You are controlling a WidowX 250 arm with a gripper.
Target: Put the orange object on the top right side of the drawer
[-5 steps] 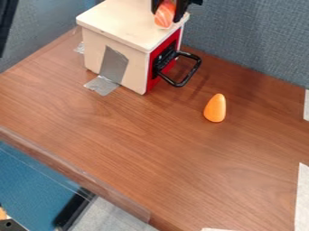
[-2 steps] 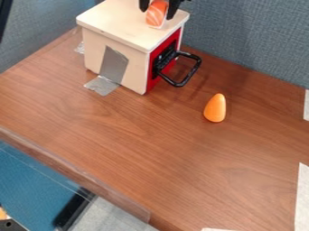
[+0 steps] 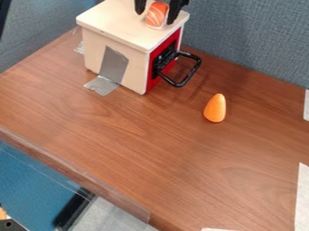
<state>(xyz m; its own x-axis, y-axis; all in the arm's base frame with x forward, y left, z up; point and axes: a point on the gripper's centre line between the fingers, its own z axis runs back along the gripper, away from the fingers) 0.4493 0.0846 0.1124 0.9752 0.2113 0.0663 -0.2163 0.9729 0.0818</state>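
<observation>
On the right side of the drawer [image 3: 114, 21] top, the pincer [image 3: 156, 17] has opened wider, now spread around the striped orange sushi [image 3: 157, 13], which rests there, so the placing seems almost finished.

no readable text, no legible labels, numbers or signs

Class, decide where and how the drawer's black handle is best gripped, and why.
Probably grip the outer bar of the black handle, coming from in front of the red face: it juts out as a loop, leaving a gap behind the bar.
</observation>
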